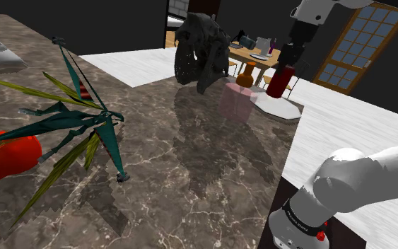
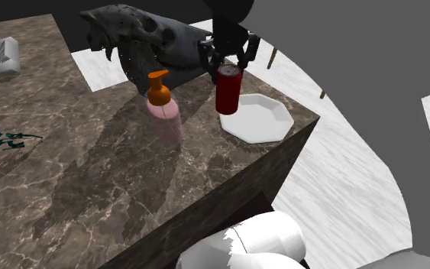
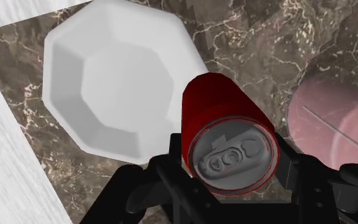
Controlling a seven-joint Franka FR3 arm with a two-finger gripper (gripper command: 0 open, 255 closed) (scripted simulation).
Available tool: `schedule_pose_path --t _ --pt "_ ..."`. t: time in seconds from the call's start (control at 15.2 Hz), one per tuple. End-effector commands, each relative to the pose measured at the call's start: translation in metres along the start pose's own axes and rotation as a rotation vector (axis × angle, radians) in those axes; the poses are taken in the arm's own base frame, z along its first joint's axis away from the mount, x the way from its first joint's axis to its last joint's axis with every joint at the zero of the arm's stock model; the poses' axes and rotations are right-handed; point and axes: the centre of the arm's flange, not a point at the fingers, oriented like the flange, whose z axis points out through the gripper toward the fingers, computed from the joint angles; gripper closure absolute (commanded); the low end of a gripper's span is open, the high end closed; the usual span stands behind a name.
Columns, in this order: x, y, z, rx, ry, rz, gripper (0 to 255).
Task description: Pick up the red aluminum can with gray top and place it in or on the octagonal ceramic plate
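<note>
Jaws, pointing down, clasp red can (image 3: 228, 130) beside plate (image 3: 110, 83).

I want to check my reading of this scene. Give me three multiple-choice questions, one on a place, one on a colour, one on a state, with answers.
1. Where is the red can? A. on the floor B. between the plate and the pink bottle C. inside a drawer
2. What colour is the bottle's pump? A. green B. orange C. blue
3. How is the tool? A. open wide B. shut on nothing C. shut on the can
Answers: 1 B, the can is by the plate's rim, bottle on its other side; 2 B, it is orange; 3 C, it clasps the can near its top.
</note>
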Motion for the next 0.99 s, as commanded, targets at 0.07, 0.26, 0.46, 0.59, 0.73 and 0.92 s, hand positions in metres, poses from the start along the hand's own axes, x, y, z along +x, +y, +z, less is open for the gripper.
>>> schedule_pose_path --t 0.07,0.26,0.46,0.59,0.73,0.92 --pt "0.000 0.038 -0.009 0.000 0.000 -0.001 255" --pt "0.000 0.077 -0.015 0.000 0.000 -0.001 255" --pt "0.000 0.110 -0.015 0.000 0.000 -0.001 255" --pt "0.000 0.110 -0.005 0.000 0.000 -0.001 255" --pt "0.000 0.110 0.006 0.000 0.000 -0.001 255" --pt "0.000 0.111 0.021 0.000 0.000 -0.001 255"
